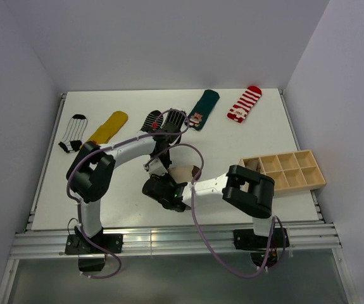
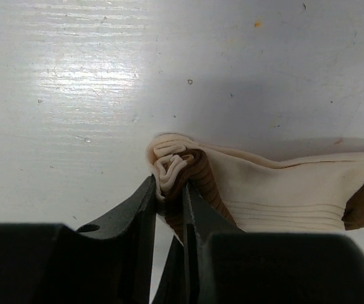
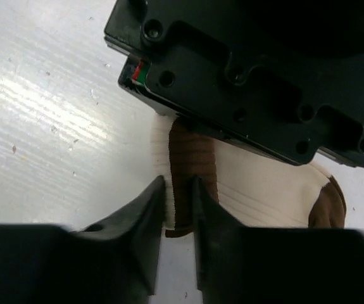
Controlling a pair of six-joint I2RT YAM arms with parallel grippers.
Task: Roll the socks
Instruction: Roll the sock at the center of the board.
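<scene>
Left wrist: left gripper [image 2: 169, 190] is pinching the rolled end of the cream sock [image 2: 283, 190]; the coils are showing only here.
Right wrist: right gripper [image 3: 177, 187] is pinching the sock's brown-banded edge, under the left gripper's black body.
Top: both arms are meeting over the bench [image 1: 131, 212]; yellow sock [image 1: 109, 126] and green sock [image 1: 204, 109] are lying along its far edge, divided tray [image 1: 286, 171] at right.

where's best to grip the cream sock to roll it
Take the cream sock by its rolled end, coming in from that end to pinch across the coil: it stands thick, while the rest lies flat. The left hand and right hand are shut on it.
</scene>
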